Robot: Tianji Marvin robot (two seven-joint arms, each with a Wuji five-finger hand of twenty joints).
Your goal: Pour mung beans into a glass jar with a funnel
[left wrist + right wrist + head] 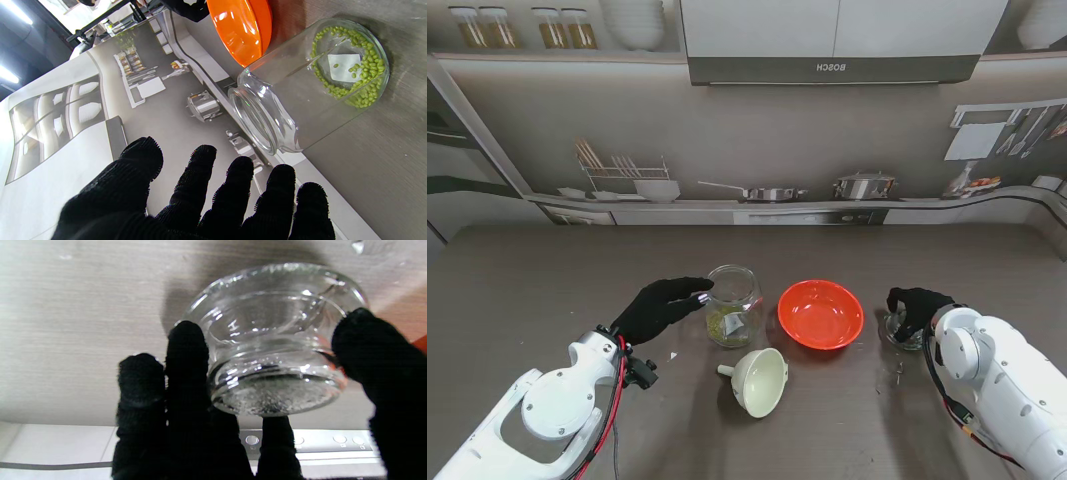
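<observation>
While the left hand (663, 305) hangs spread and empty just left of the jar (732, 305), fingertips near the glass, it should close around the jar's wall to steady it upright; many beans (362, 78) already lie inside. Nearer to me than the jar, the funnel (758, 381) lies tipped on the tabletop (527, 290), untouched. Right of the jar sits the bowl (820, 313). Farther right, the right hand (914, 308) pinches the jar's glass lid (273, 350).

- Jar (732, 303): clear, glossy glass.
- Bowl (820, 313): glossy orange, probably plastic.
- Funnel (758, 381): smooth, cream, matt plastic look.
- Table (547, 290): matt wood grain.
- Left hand (659, 306): black knitted cloth, rough.
- Lid (273, 340): clear glass, shiny.
</observation>
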